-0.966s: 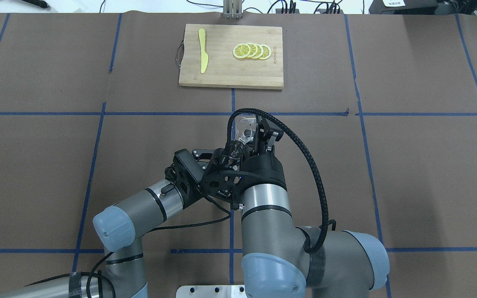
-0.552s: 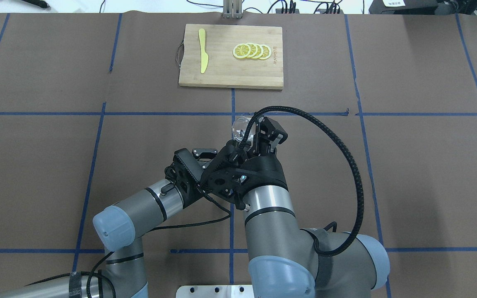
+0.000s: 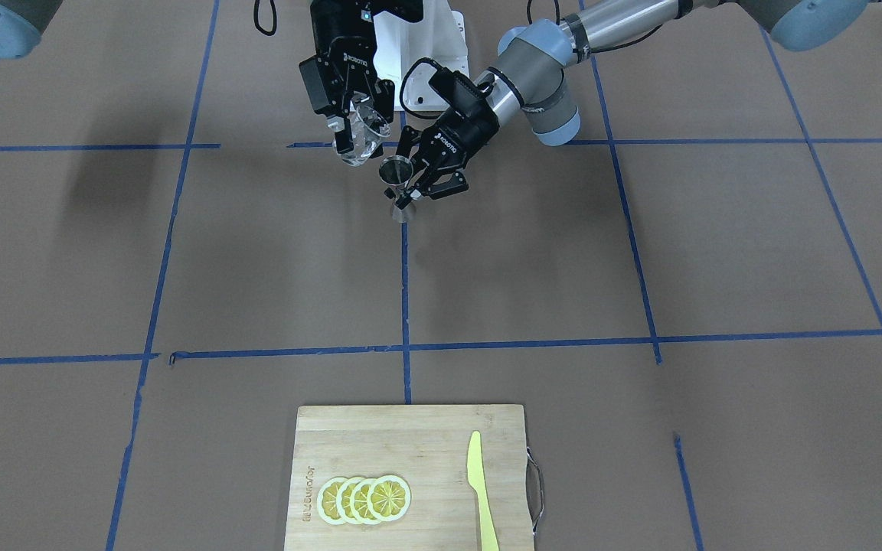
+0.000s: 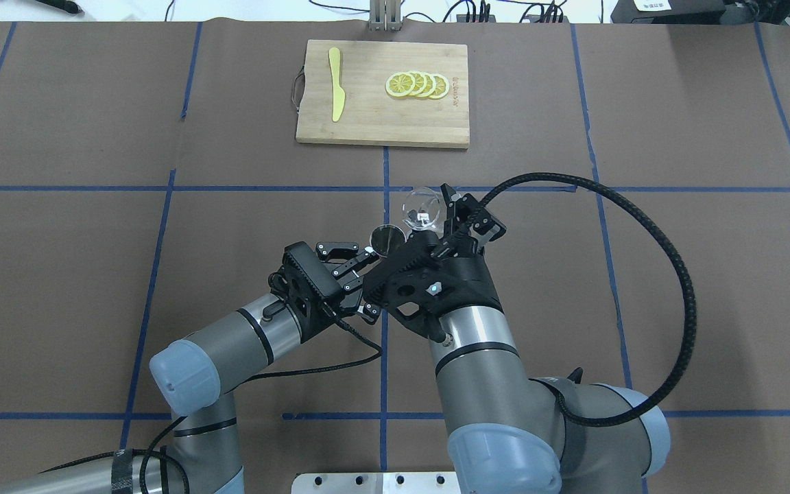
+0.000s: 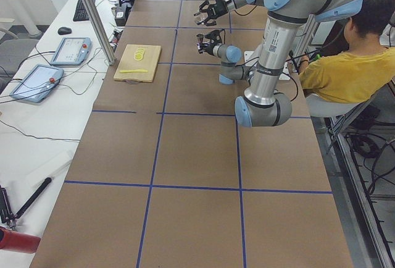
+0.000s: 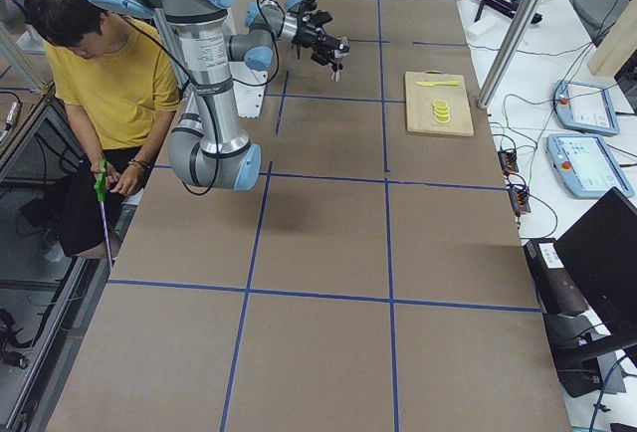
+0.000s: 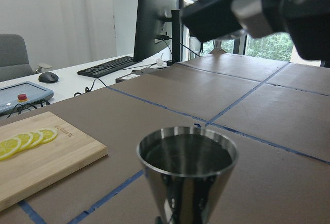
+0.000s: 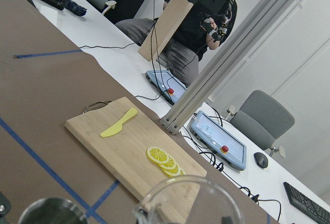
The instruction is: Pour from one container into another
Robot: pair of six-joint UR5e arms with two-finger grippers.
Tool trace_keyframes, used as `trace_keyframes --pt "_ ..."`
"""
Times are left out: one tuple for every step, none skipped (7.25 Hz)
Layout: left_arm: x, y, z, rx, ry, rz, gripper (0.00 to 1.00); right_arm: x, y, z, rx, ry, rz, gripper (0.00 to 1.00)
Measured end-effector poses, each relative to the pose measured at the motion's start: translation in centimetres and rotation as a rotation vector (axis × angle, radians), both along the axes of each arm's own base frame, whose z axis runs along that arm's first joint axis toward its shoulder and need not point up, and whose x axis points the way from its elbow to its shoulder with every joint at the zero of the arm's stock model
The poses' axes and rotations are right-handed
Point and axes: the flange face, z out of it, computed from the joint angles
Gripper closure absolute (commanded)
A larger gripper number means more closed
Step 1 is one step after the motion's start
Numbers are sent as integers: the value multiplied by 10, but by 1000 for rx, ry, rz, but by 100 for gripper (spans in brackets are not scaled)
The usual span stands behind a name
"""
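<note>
clear glass cup [image 4: 418, 204] swung right, clamped by right gripper [image 4: 433, 213]; left gripper [image 3: 413, 184] clamps jigger [image 3: 395, 173].

Both arms reach to mid-table, grippers close together

The left arm [image 4: 251, 336] lies low, forearm slanting forward and inward, and the left gripper [image 3: 414, 180] grips the steel jigger [image 3: 397, 170] from the side at its waist – the jigger upright. The right arm [image 4: 470, 336] rises over the left wrist with its forearm steep; the right gripper [image 3: 358, 126] points forward and down, fingers clamped on the glass cup [image 3: 367, 136] – just beside the jigger's mouth and a little higher
</note>
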Motion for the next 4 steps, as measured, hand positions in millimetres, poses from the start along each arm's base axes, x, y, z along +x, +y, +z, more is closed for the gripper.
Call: trace_keyframes --pt "-7 -1 2 -7 6 -19 100 5 1 14 -24 -95 17 100" --pt "-17 0 10 -16 8 -44 100 15 1 37 -31 -170 25 100" --pt "-35 2 19 -24 12 -68 100 28 3 65 -29 -235 27 100" --pt "-54 4 31 -40 16 -88 100 42 4 90 -27 -281 28 100"
